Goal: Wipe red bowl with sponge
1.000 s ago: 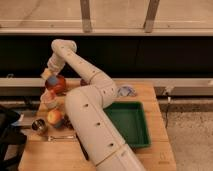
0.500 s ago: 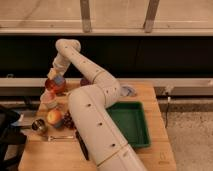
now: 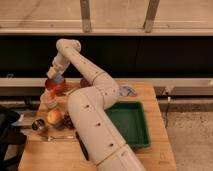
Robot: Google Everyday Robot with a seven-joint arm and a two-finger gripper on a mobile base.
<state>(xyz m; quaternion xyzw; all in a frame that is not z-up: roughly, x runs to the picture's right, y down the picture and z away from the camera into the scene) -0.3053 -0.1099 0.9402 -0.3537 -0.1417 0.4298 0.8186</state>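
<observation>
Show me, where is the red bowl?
In the camera view, the red bowl sits at the far left of the table, just under the gripper, behind the apple and left of the green tray.

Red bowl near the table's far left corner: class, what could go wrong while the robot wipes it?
1. The red bowl sits near the table edge; a push from the pincer just above it might slide it off.
2. The apple and metal cup lie close by; the arm could knock them.
</observation>
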